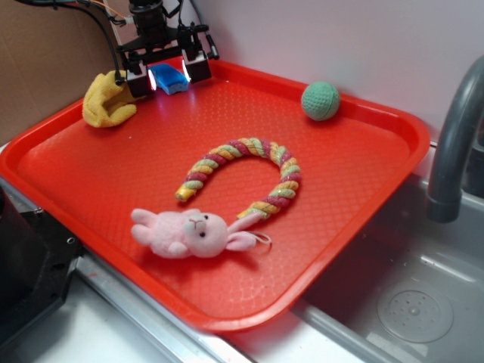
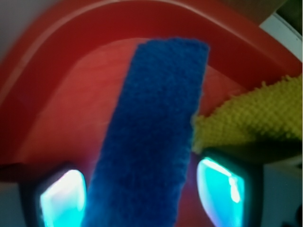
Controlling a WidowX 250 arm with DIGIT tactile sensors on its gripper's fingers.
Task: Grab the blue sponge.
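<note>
At the far corner of the red tray [image 1: 91, 181], around 11 o'clock in the exterior view, the gripper [image 1: 169, 78] stands low with its two fingers apart, one on each side of the blue sponge [image 1: 171, 79]. The sponge lies flat on the tray floor, close to the back rim. In the wrist view the sponge [image 2: 154, 137] runs as a long blue strip between the two glowing finger pads [image 2: 220, 187], and a gap shows on both sides, so the pads do not press it. The yellow cloth [image 1: 108, 102] lies at 9 o'clock from the sponge, just beside the finger on that side; in the wrist view its edge [image 2: 255, 118] touches the sponge. A green ball [image 1: 321, 100] rests at about 1 o'clock on the tray, well apart. A braided rope ring [image 1: 281, 178] lies near the middle, and a pink plush rabbit [image 1: 189, 233] at 6 o'clock touches one rope end. A grey faucet [image 1: 452, 144] stands at 3 o'clock, outside the tray.
</note>
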